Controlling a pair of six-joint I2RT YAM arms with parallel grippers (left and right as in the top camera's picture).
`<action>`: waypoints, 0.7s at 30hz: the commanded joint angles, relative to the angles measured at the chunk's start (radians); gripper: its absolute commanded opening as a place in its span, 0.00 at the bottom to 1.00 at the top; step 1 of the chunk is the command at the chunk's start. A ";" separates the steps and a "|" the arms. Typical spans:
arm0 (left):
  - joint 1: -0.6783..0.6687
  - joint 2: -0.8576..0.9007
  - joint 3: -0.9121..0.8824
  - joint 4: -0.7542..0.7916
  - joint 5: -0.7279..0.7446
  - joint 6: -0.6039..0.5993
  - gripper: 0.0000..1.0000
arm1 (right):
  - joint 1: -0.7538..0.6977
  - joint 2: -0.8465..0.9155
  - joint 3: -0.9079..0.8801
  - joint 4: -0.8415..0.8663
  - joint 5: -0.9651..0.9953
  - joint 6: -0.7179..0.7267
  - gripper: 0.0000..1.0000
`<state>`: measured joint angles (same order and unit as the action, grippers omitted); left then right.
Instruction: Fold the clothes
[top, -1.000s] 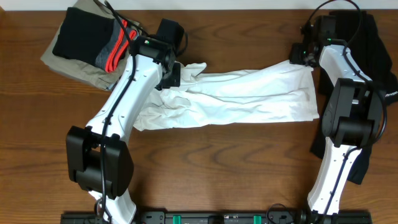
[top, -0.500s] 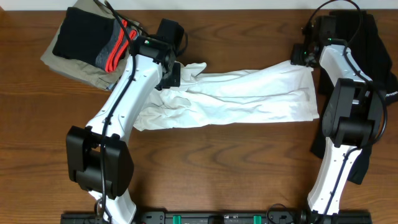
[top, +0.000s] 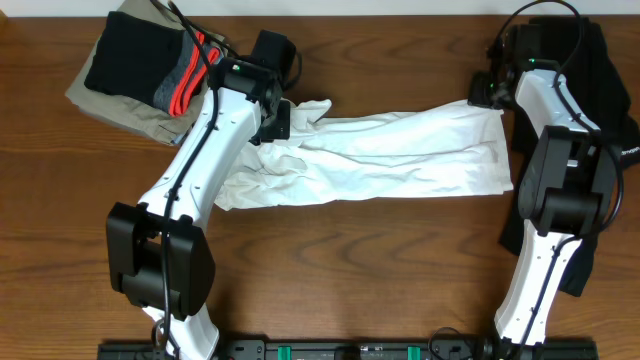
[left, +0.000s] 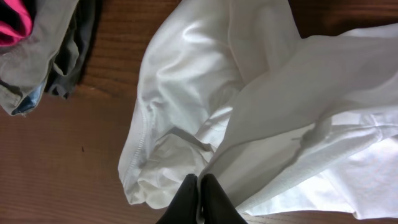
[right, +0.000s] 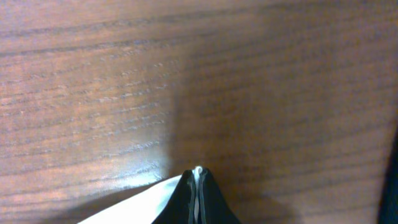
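Wooden table: white T-shirt in both end effectors

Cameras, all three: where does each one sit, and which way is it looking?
Overhead: above the table, facing straight down on the white T-shirt stretched between left arm and right arm.
Left wrist: on the left arm, looking down past the shut left gripper pinching bunched shirt cloth; clothes pile upper left.
Right wrist: on the right arm, looking down at bare wood; the shut right gripper pinches a shirt corner.
Shared: overhead and left wrist both show shirt and pile.
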<state>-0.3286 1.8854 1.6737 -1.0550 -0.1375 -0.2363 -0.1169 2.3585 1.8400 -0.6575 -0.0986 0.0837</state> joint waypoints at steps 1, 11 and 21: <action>0.013 0.003 -0.004 -0.006 -0.005 -0.009 0.06 | -0.018 0.011 0.079 -0.061 -0.026 0.016 0.01; 0.031 -0.013 0.002 -0.034 -0.005 -0.009 0.06 | -0.022 -0.024 0.284 -0.474 -0.024 -0.035 0.01; 0.031 -0.013 0.002 -0.174 -0.005 -0.009 0.06 | -0.027 -0.040 0.286 -0.765 -0.021 -0.056 0.01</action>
<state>-0.3027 1.8854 1.6737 -1.2076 -0.1371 -0.2363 -0.1364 2.3550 2.1094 -1.3922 -0.1158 0.0528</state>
